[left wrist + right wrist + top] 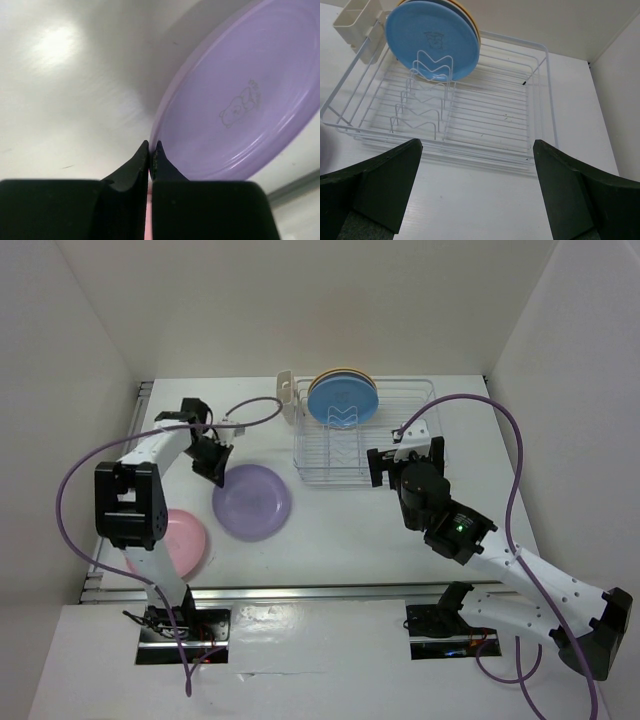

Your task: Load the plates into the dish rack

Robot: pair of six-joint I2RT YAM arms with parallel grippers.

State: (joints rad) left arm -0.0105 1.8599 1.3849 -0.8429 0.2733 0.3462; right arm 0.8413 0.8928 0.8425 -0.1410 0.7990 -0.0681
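Note:
My left gripper point(217, 468) point(151, 146) is shut on the left rim of the lilac plate point(252, 502) point(245, 100), which appears tilted up in the left wrist view. The pink plate point(188, 540) lies at the front left, partly under the left arm. The white wire dish rack point(400, 440) point(490, 115) stands at the back. The light blue plate point(342, 400) point(434, 40) stands upright in it, with a cream and a yellow-orange plate point(362, 376) point(475, 31) close behind. My right gripper point(405, 456) point(477, 165) is open and empty just in front of the rack.
A cream cutlery holder point(287, 392) point(357, 20) hangs on the rack's left end. White walls close in the table on the left, back and right. Purple cables loop over both arms.

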